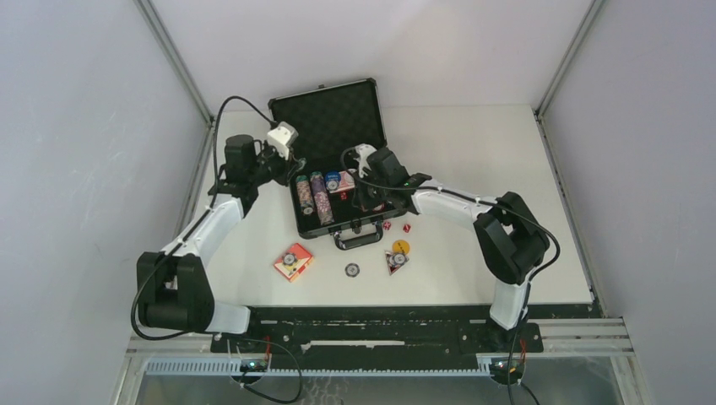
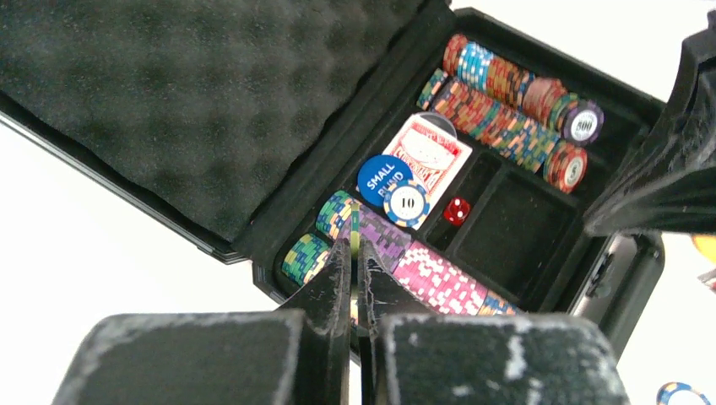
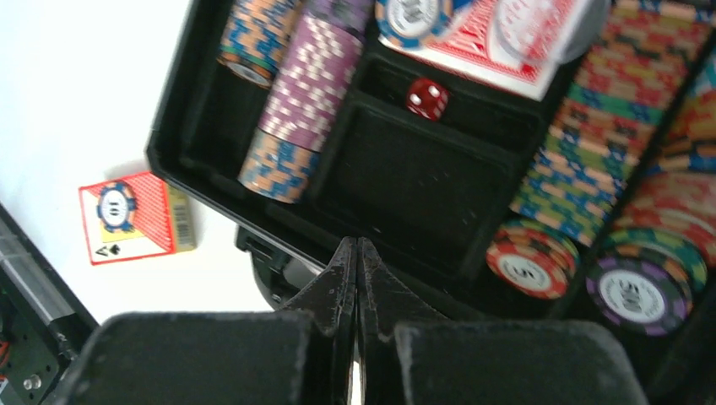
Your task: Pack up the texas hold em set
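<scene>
Left jaws pressed together, empty, over the open case [image 1: 333, 118]; inside it chip rows [image 2: 507, 110], one card box [image 2: 429, 156], one die [image 2: 457, 211]; on the surface [image 1: 473, 169] before the case, unpacked, a second card box [image 1: 293, 261], loose chip [image 1: 352, 270], two dice [image 1: 387, 225], yellow marker [image 1: 400, 247]; right jaws likewise together, empty, over the case.

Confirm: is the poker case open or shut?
Open. The case has its lid swung back, foam exposed; chip rows and a red die show inside.
</scene>
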`<act>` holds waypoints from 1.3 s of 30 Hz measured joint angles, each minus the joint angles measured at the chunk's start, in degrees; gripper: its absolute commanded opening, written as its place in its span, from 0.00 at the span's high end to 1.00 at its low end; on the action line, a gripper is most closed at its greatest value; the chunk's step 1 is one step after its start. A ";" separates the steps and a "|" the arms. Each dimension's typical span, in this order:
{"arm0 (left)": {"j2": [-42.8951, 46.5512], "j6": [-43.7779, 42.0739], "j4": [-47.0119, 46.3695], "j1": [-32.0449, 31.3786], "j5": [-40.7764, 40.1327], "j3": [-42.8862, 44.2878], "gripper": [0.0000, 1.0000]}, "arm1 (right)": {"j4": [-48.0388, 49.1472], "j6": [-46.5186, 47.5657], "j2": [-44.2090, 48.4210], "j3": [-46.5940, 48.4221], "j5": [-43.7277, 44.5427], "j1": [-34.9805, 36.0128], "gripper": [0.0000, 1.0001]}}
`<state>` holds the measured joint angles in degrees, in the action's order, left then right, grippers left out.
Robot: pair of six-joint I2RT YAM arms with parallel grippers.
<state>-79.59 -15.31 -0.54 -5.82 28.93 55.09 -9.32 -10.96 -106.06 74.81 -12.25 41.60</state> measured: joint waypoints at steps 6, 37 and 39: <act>-0.26 -4.26 3.89 -0.44 0.98 0.00 1.00 | -0.68 -4.46 3.17 -6.14 4.83 -2.25 0.59; -2.60 -4.15 4.02 -0.81 4.31 0.15 1.00 | -1.68 -4.17 3.96 -10.71 13.68 -16.68 0.61; -2.62 -4.15 4.02 -0.81 4.31 0.15 1.00 | -1.46 -3.98 4.04 -10.93 13.81 -16.65 0.57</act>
<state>-82.21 -19.46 3.49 -6.63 33.23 55.24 -10.79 -14.94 -102.02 63.88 1.56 24.95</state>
